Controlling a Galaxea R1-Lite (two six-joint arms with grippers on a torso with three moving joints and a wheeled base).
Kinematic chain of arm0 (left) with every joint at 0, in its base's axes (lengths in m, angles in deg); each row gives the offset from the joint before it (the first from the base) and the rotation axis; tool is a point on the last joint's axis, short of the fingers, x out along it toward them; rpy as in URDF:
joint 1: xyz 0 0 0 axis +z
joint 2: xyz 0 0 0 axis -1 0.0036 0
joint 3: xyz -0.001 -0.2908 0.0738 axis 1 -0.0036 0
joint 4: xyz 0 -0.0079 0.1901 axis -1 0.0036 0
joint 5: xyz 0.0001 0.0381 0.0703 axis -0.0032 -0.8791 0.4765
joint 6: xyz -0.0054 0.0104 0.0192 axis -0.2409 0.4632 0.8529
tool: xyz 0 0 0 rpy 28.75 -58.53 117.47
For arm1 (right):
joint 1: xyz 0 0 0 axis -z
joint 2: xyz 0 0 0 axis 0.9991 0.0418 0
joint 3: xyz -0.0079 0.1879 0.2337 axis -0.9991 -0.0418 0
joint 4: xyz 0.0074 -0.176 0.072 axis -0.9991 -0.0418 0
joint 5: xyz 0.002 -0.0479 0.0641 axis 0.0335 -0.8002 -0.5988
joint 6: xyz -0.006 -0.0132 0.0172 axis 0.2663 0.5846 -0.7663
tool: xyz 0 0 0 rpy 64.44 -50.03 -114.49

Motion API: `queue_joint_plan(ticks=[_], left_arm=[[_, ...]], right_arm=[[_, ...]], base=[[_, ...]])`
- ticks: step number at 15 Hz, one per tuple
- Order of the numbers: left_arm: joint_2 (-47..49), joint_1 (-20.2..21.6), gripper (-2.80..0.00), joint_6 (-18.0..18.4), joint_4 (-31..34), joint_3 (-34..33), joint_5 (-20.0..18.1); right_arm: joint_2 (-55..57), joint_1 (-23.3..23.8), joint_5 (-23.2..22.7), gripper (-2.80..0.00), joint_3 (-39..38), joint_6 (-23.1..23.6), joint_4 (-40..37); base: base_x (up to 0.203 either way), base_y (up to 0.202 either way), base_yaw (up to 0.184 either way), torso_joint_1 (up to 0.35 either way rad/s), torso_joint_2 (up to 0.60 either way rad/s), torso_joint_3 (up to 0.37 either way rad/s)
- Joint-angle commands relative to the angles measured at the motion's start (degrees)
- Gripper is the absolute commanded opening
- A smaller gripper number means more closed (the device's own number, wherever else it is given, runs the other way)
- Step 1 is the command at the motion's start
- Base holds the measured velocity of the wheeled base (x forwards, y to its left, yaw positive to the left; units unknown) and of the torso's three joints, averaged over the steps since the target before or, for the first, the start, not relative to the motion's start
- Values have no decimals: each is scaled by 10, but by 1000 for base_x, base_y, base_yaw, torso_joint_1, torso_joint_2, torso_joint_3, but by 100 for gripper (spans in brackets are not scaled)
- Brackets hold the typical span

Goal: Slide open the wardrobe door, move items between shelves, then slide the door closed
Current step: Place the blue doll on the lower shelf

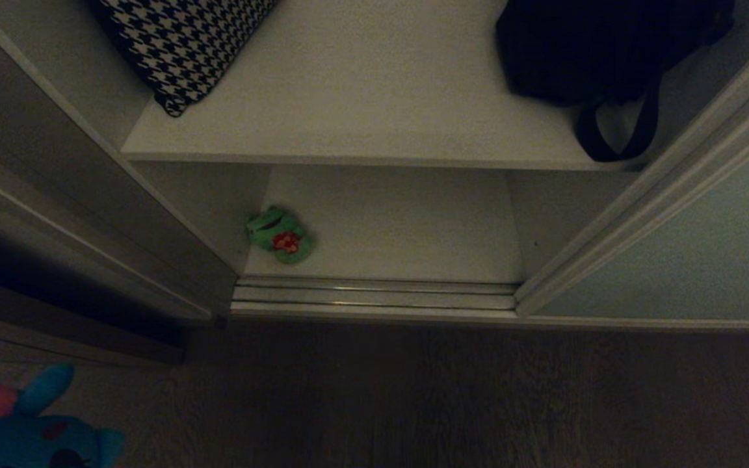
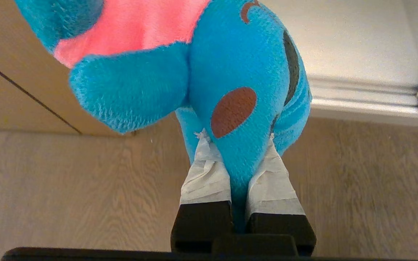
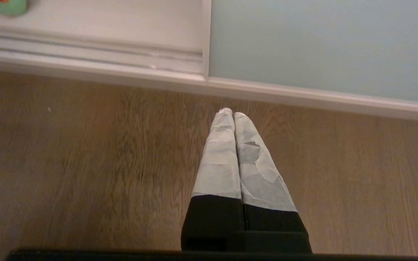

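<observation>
Head view: sliding wardrobe door (image 1: 686,260) is pushed aside to the right, leaving the wardrobe open; 2 white shelves show.
Upper shelf (image 1: 361,130): carries a houndstooth cushion (image 1: 179,45) and a black strapped bag (image 1: 608,52).
Lower shelf (image 1: 400,221): green plush toy (image 1: 280,235) lies near its left wall, just behind the door track.
Blue plush toy (image 1: 17,422): sits at the lower left corner of the view, above the wooden floor and outside the wardrobe.
Left wrist view: left gripper (image 2: 238,170) is clamped on a narrow fold of the blue plush toy (image 2: 230,72); the body hangs free beyond the taped fingers (image 2: 205,177).
Handling: likely light, soft and squashy; a thin pinch may slip, so a thicker part of the body probably holds better.
Right wrist view: right gripper (image 3: 232,116) hangs empty over the floor, jaws pressed together, near the door (image 3: 321,43).
</observation>
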Motion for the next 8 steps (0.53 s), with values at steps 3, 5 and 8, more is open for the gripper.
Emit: queue_joint_plan(ticks=[3, 5, 8], left_arm=[[2, 0, -280, -5, 0, 0, 3], [2, 0, -280, -8, 3, 1, 4], [2, 0, -280, -12, 11, 3, 5]], right_arm=[[0, 0, 0, -280, 0, 0, 0], [0, 0, 0, -280, 0, 1, 0], [0, 0, 0, -280, 0, 0, 0]], base=[[0, 0, 0, 4, 0, -198], [0, 0, 0, 2, -1, -192], [0, 0, 0, 2, 3, -194]])
